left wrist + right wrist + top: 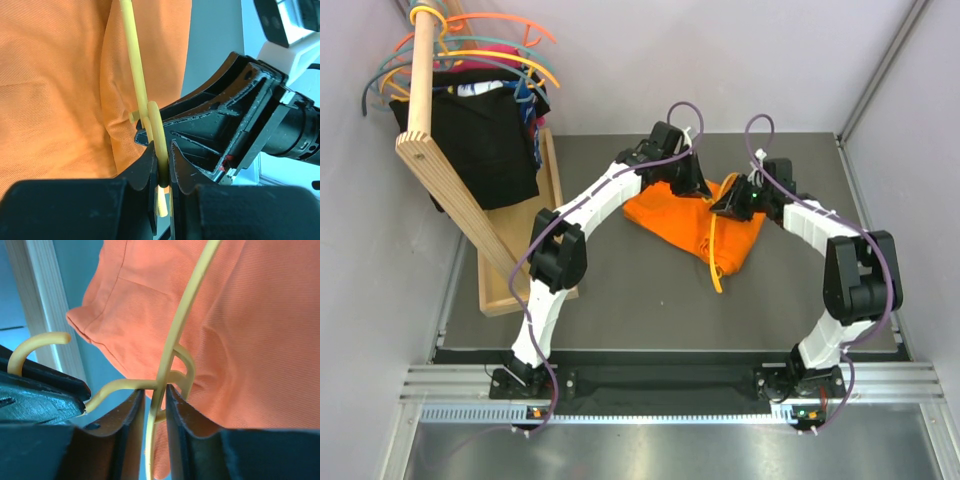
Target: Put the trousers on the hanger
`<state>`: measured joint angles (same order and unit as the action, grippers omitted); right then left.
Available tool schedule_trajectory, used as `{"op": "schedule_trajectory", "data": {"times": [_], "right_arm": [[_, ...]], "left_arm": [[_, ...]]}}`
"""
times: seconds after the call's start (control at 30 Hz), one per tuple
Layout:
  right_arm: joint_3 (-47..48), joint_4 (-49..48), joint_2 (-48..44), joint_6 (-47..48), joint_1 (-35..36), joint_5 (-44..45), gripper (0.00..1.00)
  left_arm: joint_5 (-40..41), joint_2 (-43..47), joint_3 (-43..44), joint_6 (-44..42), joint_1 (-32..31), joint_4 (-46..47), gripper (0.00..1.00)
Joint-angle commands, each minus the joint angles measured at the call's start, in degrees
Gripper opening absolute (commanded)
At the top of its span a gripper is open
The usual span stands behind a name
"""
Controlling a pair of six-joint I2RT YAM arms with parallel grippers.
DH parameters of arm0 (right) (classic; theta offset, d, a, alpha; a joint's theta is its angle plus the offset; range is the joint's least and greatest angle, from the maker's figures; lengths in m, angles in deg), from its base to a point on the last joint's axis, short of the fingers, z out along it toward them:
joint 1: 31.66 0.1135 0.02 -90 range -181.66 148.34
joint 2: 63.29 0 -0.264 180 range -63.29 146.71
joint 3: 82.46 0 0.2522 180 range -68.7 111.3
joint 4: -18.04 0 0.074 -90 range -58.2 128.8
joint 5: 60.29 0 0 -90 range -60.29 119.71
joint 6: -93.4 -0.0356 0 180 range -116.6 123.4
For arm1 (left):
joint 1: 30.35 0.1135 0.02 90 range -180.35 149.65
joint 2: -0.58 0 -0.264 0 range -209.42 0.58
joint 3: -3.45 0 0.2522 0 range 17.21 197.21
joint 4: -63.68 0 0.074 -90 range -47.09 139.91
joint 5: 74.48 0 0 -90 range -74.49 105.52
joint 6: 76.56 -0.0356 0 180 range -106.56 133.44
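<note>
Pinching the yellow hanger (135, 75) at its loop, our left tool (161, 152) is clenched tight. Our right tool (155, 397) straddles the hanger's thin rod; we cannot tell whether it grips. The hanger lies across the orange trousers (665, 215), heaped mid-worktop (640, 300).

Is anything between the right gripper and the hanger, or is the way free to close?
Nothing visible is. The hanger runs straight between the fingers of the right gripper, and the trousers lie behind it, not in between. The left gripper is clamped on the hanger too.
</note>
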<state>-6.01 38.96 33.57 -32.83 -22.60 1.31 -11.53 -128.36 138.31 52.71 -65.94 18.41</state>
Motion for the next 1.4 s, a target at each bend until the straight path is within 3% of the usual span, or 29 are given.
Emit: {"op": "schedule_trajectory", "data": {"times": [0.0,0.07,0.13,0.2,0.23,0.27,0.37,0.47,0.67,0.77,0.9,1.1,1.23,1.37], "right_arm": [[1.64,-4.87,0.96,-4.46,0.52,0.54,0.22],[0.68,-6.63,1.14,-6.74,0.52,0.28,0.15],[-0.03,-8.28,2.01,-8.85,0.43,-1.99,0.02],[-0.55,-10.32,2.02,-9.56,0.26,-3.06,0.00],[-1.52,-11.19,1.58,-10.00,0.08,-4.28,0.00],[-2.05,-12.51,1.32,-10.18,-0.53,-4.99,0.00],[-5.29,-15.67,-0.17,-10.79,-2.46,-8.94,0.00],[-9.16,-20.94,-1.50,-11.84,-3.87,-12.11,0.00],[-17.95,-41.40,-1.06,-22.81,-6.68,-15.98,0.00],[-22.34,-54.24,-0.62,-30.64,-8.26,-17.21,0.00],[-26.65,-60.86,-0.62,-34.61,-8.62,-17.91,0.00],[-30.08,-69.10,-0.18,-37.86,-11.61,-19.32,0.00],[-31.76,-72.19,0.43,-39.44,-13.01,-21.34,0.00],[-33.08,-73.08,0.09,-39.36,-13.98,-22.66,0.00]], "left_arm": [[-2.92,2.03,2.65,0.72,-0.53,2.50,0.00],[-3.62,1.94,2.65,0.72,-0.70,2.85,0.00],[-4.85,1.77,2.83,0.29,-0.79,3.38,0.00],[-4.86,1.85,2.65,-0.67,-0.97,3.21,0.01],[-4.60,1.94,2.39,-1.12,-0.97,2.42,0.07],[-3.98,2.64,1.34,-1.64,-0.97,2.15,0.29],[-2.40,5.53,-1.73,-4.10,-0.62,2.15,0.60],[-0.99,10.18,-9.88,-5.78,0.69,5.74,0.74],[4.02,22.13,-22.73,-4.91,3.60,14.09,0.75],[-1.31,21.03,-27.58,-0.43,5.88,18.50,0.70],[-7.83,13.65,-20.75,-0.33,5.54,13.43,0.70],[-10.47,4.59,-12.74,-0.33,4.66,11.64,0.74],[-6.90,0.01,-8.08,-5.76,2.64,7.52,0.74],[-3.46,-0.96,-9.21,-8.06,-0.26,10.22,0.75]]}}
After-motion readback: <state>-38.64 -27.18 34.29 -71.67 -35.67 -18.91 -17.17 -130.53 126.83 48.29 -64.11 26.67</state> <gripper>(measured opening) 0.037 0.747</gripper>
